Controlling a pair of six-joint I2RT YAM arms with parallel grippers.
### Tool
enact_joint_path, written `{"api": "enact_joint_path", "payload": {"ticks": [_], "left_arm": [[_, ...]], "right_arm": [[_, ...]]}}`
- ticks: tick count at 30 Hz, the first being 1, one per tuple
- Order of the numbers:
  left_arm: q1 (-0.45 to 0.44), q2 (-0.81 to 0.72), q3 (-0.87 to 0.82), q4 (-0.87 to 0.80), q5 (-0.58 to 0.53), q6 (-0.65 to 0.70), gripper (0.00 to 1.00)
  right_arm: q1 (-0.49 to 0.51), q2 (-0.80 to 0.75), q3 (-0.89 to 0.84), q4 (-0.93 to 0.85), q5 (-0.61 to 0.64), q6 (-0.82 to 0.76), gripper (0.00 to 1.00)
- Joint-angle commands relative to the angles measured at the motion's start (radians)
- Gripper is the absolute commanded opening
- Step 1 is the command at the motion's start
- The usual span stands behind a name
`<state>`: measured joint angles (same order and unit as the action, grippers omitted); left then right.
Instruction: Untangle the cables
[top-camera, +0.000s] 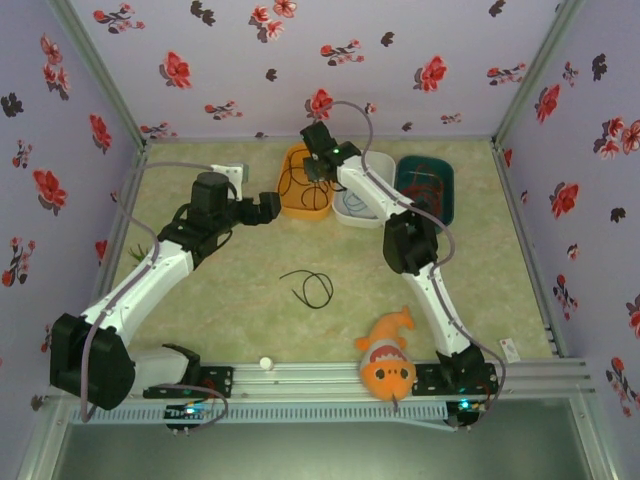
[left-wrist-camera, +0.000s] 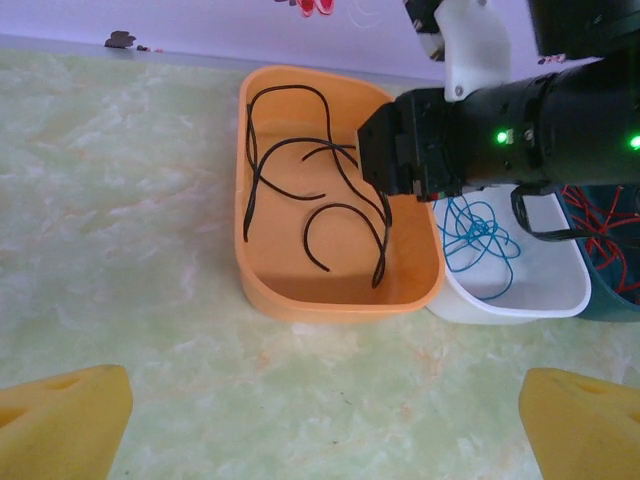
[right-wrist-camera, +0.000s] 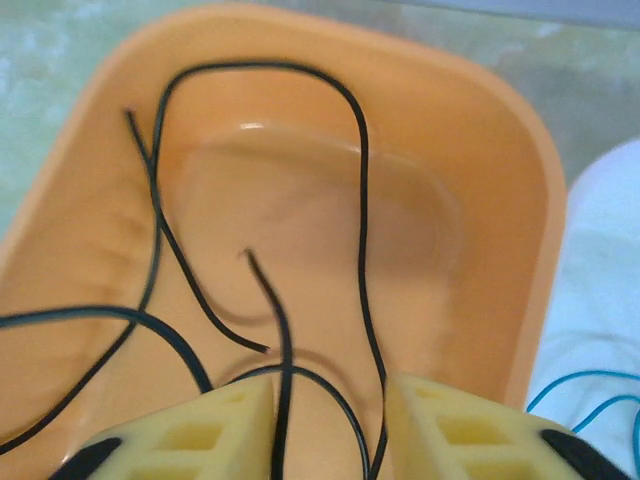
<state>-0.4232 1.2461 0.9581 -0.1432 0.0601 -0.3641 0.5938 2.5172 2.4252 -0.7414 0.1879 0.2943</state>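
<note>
Several black cables (left-wrist-camera: 300, 170) lie looped inside the orange tray (left-wrist-camera: 340, 305). My right gripper (right-wrist-camera: 330, 420) hangs low over that tray (right-wrist-camera: 500, 200), its yellow fingers apart. One blurred black cable (right-wrist-camera: 285, 400) runs down beside its left finger, and another passes near the right finger. A blue cable (left-wrist-camera: 480, 235) sits in the white tray (left-wrist-camera: 540, 300), and red cables (left-wrist-camera: 605, 225) fill the dark teal tray (top-camera: 425, 185). One more black cable (top-camera: 310, 287) lies loose on the table. My left gripper (left-wrist-camera: 325, 420) is open and empty, just left of the orange tray (top-camera: 300, 213).
The three trays stand side by side at the back of the table. An orange fish plush (top-camera: 388, 362) lies by the right arm's base. Flowered walls close in the back and both sides.
</note>
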Motion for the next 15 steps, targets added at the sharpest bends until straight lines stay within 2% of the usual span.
{"api": "enact_joint_path", "payload": {"ticks": [1,9,15], "left_arm": [[0.004,-0.013,-0.02,0.001,-0.017,-0.022,1.0],[0.004,-0.011,-0.03,0.0,-0.019,-0.039,1.0],[-0.009,0.016,-0.029,-0.071,-0.02,-0.044,1.0]], "right_arm": [[-0.006,-0.072,0.025,-0.053,0.002,-0.008,0.4],[-0.006,-0.233,-0.092,-0.042,-0.004,-0.001,0.49],[-0.006,-0.438,-0.328,0.015,-0.007,0.051,0.55]]}}
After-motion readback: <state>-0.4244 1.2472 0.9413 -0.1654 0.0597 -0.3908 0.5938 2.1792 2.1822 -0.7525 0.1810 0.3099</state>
